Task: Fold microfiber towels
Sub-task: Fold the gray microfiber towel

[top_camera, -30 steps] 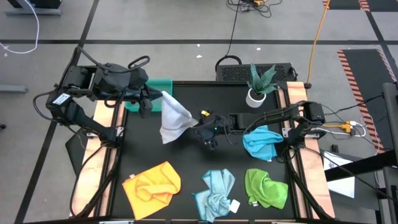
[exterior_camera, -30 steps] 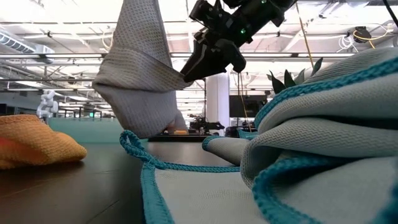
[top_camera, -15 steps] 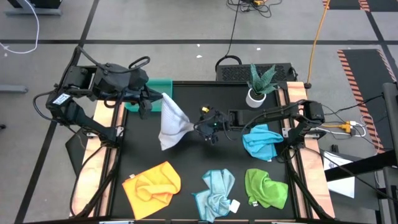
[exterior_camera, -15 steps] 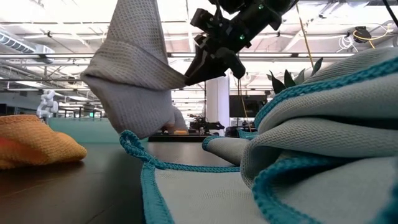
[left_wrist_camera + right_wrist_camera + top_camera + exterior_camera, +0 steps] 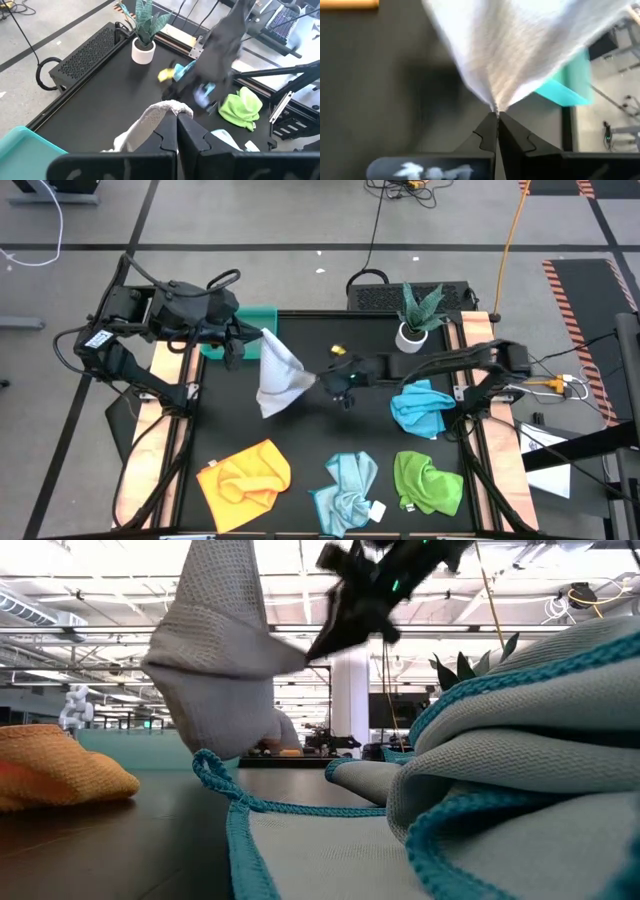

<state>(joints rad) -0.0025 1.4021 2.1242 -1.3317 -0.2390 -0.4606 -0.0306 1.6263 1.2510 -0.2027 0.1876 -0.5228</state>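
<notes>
The white-grey microfiber towel hangs above the middle of the black table, spread between both grippers. My left gripper is shut on its upper end by the teal tray. My right gripper is shut on its right-hand corner; in the low view the towel bulges left of that gripper. The other microfiber towels lie crumpled on the table: yellow-orange, pale blue, green along the near edge, bright blue at the right. My left gripper pinches the towel's upper end between its two fingers, reaching in from the table's left. The cloth bunches over the fingertips and hangs below them. My right gripper pinches a side corner of the towel at its fingertips, coming slanted downward from the table's right. The cloth fans out from that point, drawn into folds toward the left gripper.
A potted plant stands at the far right, beside a black grille box. The pale blue towel's edge fills the foreground of the low view. Wooden rails run along both table sides.
My right gripper has shut on the white-grey towel's right-hand corner, turned about its wrist and risen a little. The corner is now drawn out to a point toward the table's right, while the upper end stays in my still left gripper.
</notes>
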